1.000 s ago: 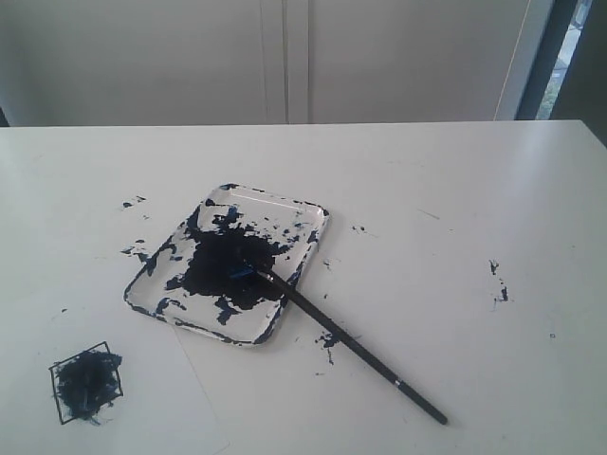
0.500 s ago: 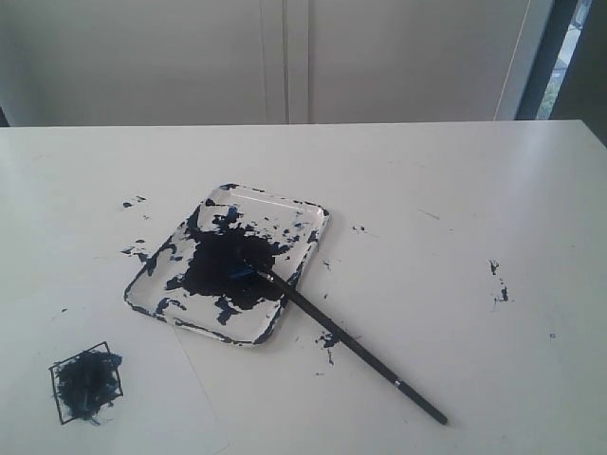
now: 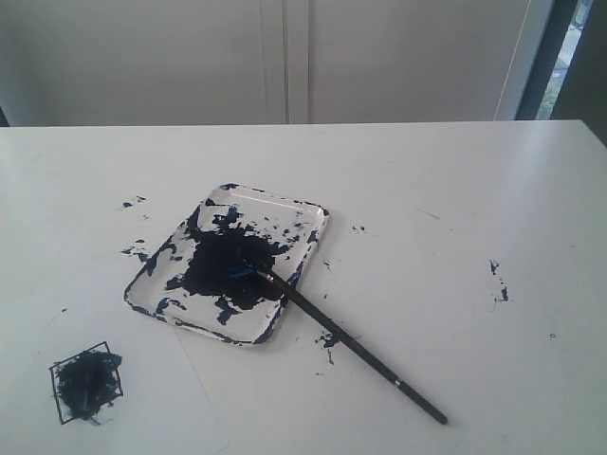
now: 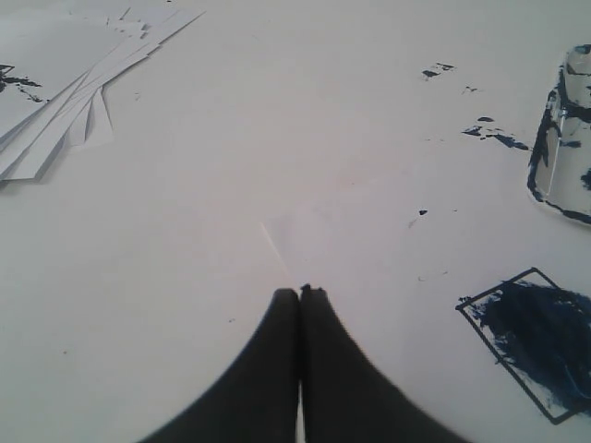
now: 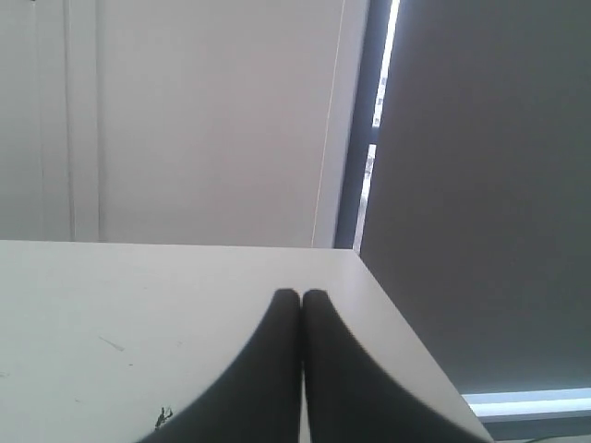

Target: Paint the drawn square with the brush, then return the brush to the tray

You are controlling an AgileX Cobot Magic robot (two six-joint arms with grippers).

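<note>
The clear tray (image 3: 305, 210), smeared with a dark blue-black blot, lies mid-table. The black brush (image 3: 351, 343) rests with its wet tip inside the tray and its handle slanting out over the rim onto the table. The drawn square (image 3: 87, 382), daubed dark blue inside, sits at the front left, and the left wrist view has it too, drawn square (image 4: 540, 334), beside a corner of the tray (image 4: 545, 152). My left gripper (image 4: 299, 293) is shut and empty above bare white table. My right gripper (image 5: 300, 295) is shut and empty high above the table, pointing toward its far corner. Neither arm shows in the exterior view.
Loose paint splatters (image 3: 499, 282) mark the table right of the tray, with more splatters (image 3: 133, 202) to its left. A fanned stack of white paper sheets (image 4: 65, 120) lies in the left wrist view. The table edge (image 5: 406, 323) runs beside the right gripper.
</note>
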